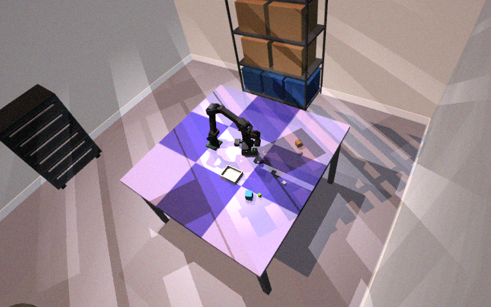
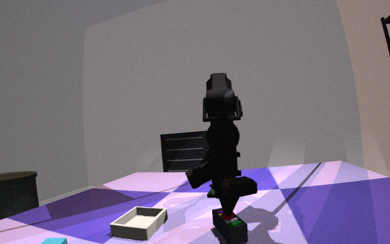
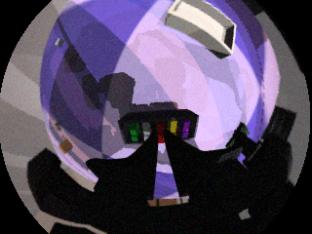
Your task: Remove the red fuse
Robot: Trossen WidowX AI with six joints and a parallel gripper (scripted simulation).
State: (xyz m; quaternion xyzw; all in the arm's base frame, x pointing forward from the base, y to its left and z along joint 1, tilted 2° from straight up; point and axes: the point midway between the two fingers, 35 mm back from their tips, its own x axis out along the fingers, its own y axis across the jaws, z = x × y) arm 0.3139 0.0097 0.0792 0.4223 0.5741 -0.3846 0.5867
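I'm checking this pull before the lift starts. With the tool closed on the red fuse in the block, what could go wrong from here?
1. The red fuse sits between the grey and yellow fuses; a tilted pull may brush them.
2. The tool hangs just above the fuse block, so sideways drift could touch it.
3. The tray lies off to one side; moving across too low may clip the block.
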